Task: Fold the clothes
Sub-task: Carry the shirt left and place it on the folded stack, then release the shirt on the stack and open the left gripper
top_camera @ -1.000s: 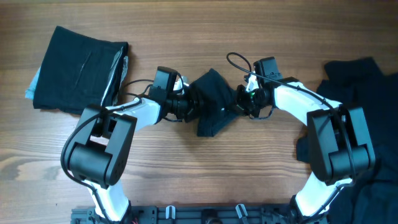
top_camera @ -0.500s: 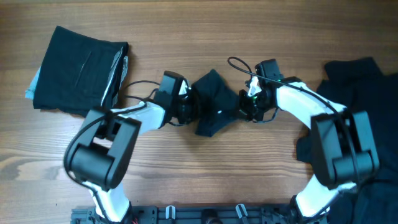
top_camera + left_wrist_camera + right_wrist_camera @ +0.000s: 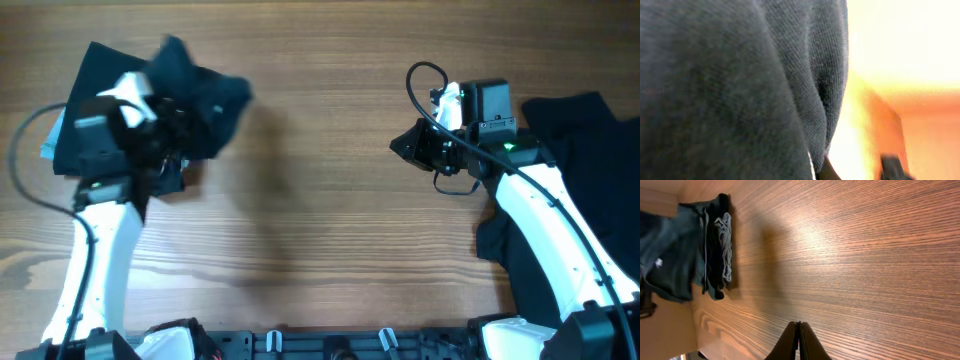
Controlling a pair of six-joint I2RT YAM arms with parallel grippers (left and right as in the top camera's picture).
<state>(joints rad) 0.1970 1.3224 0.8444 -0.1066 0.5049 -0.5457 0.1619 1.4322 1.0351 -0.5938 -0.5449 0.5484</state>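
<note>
A folded dark garment [image 3: 205, 98] hangs in my left gripper [image 3: 172, 128], which is shut on it, over the right edge of a stack of folded dark clothes [image 3: 95, 75] at the far left. In the left wrist view the dark fabric [image 3: 730, 85] fills about the left two thirds of the frame and hides the fingers. My right gripper [image 3: 400, 148] is shut with nothing in it, raised over bare wood right of centre. Its closed fingertips [image 3: 800, 339] point toward the stack [image 3: 715, 245] and the held garment [image 3: 667, 267], which bears a small white logo.
A heap of unfolded dark clothes [image 3: 575, 125] lies at the right edge and runs down under the right arm to the front right corner [image 3: 600, 310]. A pale blue piece [image 3: 48, 150] peeks out at the stack's left. The wooden table [image 3: 320, 230] lies between the arms.
The left gripper closed on the folded garment at the table's middle and carried it to the far left, above the stack. The right gripper drew back to the right, away from it.
</note>
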